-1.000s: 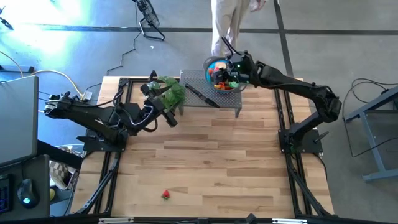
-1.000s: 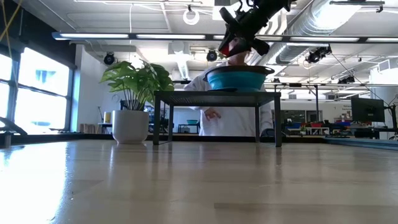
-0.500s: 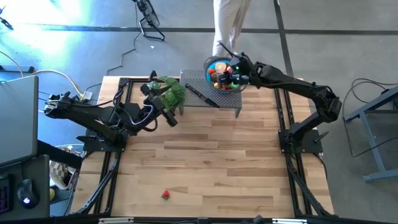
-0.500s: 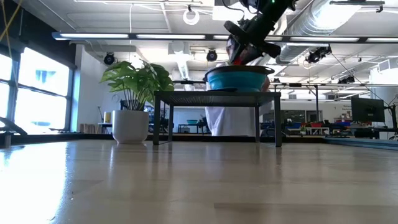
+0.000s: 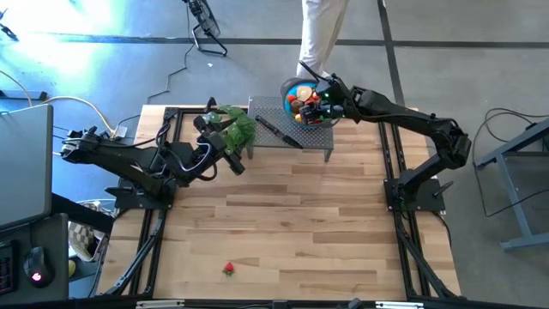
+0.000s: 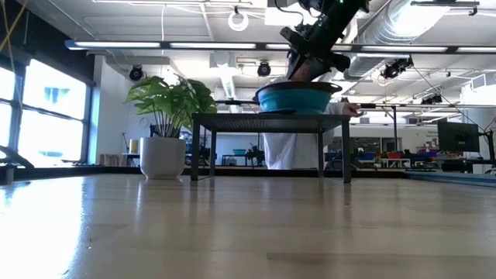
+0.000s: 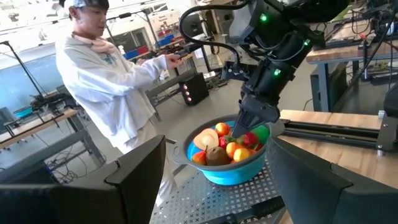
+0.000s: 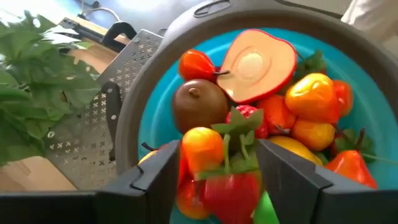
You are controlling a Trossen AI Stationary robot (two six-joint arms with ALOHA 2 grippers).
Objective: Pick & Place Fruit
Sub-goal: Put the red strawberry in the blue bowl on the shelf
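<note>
High view: your right tool [image 5: 319,105] is over the blue bowl [image 5: 292,87], which sits on the perforated metal stand [image 5: 273,116] at the far edge of the surface [image 5: 283,215]. The bowl is heaped with fruit [image 5: 302,101]. One red strawberry [image 5: 228,269] lies alone, well apart from the bowl near the front edge, likely the next pick. Your left tool [image 5: 210,122] waits beside the bowl's stand, at the leafy plant [image 5: 233,127]. A black-handled knife [image 5: 276,131] lies on the stand near the bowl.

Low view: the right tool [image 6: 308,63] dips to the bowl's rim [image 6: 294,98] from above, a drop-off pose.

Left wrist view: the right tool [image 7: 254,118] points down into the bowl, tips among the fruit. A person [image 7: 112,81] stands behind the bowl. The left tool's own fingers [image 7: 134,171] stand apart, empty.

Right wrist view: the fingers [image 8: 283,171] sit parted on either side of a red strawberry [image 8: 231,186] with green leaves; you cannot tell whether they grip it or have let go. It rests on the pile, inside the bowl.
</note>
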